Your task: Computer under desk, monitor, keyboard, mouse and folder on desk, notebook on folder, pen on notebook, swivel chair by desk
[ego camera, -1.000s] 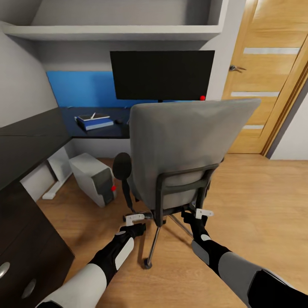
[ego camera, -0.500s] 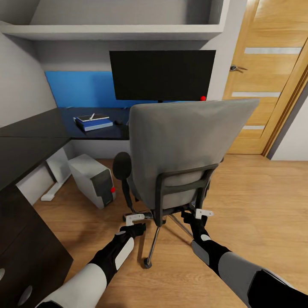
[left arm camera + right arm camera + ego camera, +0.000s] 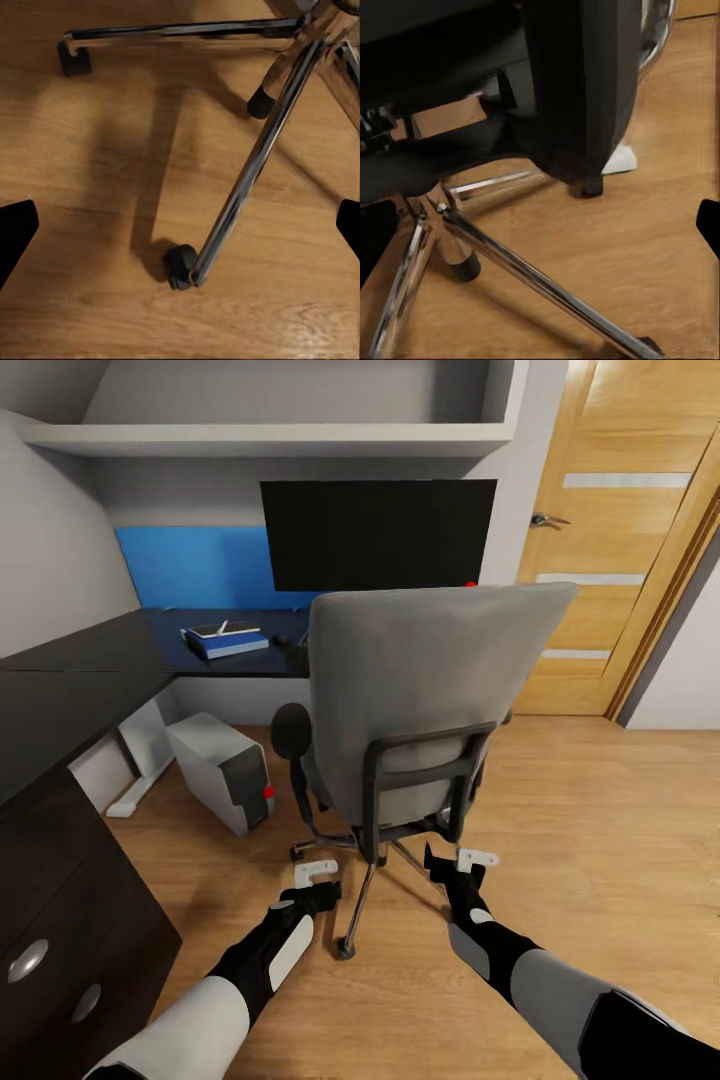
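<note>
Left claw [image 3: 318,870]: positioned low over the wood floor [image 3: 560,830], just behind the chrome star base of the swivel chair [image 3: 430,690]; jaws spread wide, holding nothing. In the left wrist view the two dark fingertips [image 3: 15,232] sit at opposite edges, with a chrome leg and its castor [image 3: 178,266] on the floor between them. Right claw [image 3: 470,857]: level with the left one, near the other side of the chair base, apart from it; both fingertips are seen at opposite edges of the right wrist view, so its jaws are spread wide, and no object is seen in it. The swivel chair stands with its grey backrest toward the camera, directly in front of the far wing of the table [image 3: 60,690]. The monitor [image 3: 378,535] stands upright on the table beyond the chair. To its left on the table top lies the folder [image 3: 225,642], with the notebook [image 3: 222,629] on it and the pen [image 3: 223,627] on top. A small dark item beside the stack, the mouse [image 3: 281,640], lies close to the chair edge. The computer [image 3: 222,770] stands on the floor under the table. A wooden door [image 3: 620,540] is at the right.
</note>
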### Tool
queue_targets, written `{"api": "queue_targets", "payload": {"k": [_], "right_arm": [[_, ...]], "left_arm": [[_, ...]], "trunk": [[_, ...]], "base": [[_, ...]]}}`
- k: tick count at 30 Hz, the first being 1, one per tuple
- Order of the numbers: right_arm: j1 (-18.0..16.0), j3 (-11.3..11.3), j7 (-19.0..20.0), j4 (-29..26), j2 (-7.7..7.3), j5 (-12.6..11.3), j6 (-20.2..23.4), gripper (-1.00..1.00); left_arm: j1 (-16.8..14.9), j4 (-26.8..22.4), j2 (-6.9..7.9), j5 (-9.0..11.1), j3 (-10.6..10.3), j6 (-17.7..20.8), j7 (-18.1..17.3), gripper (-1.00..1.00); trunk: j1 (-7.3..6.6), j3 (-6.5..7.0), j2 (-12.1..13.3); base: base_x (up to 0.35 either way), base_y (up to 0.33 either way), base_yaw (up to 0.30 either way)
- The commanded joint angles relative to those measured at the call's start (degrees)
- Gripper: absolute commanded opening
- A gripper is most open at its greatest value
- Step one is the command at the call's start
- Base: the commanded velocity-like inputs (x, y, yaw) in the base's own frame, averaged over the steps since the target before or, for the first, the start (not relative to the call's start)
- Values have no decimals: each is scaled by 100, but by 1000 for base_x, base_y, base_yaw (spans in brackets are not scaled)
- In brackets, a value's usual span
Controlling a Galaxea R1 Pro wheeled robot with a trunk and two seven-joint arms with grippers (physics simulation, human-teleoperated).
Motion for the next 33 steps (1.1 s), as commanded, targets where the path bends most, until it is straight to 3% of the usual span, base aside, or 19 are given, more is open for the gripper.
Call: {"api": "queue_targets", "payload": {"k": [1, 22, 25, 33], "right_arm": [[-4, 49, -44, -2, -1, -20, -12, 100], [-4, 49, -44, 5, 1, -20, -12, 100], [-4, 54, -44, 33, 5, -17, -12, 100], [-4, 57, -44, 49, 1, 4, -12, 100]], "left_arm": [[-2, -9, 0, 27, -15, 23, 41, 100], [-3, -9, 0, 25, -15, 25, 52, 100], [-4, -9, 0, 28, -15, 25, 58, 100], [-4, -9, 0, 32, -8, 25, 55, 100]], "trunk": [[-5, -5, -2], [-5, -5, -2], [-12, 62, 2], [-188, 205, 322]], "base": [[-318, 0, 0], [-333, 0, 0], [-337, 0, 0], [-337, 0, 0]]}}
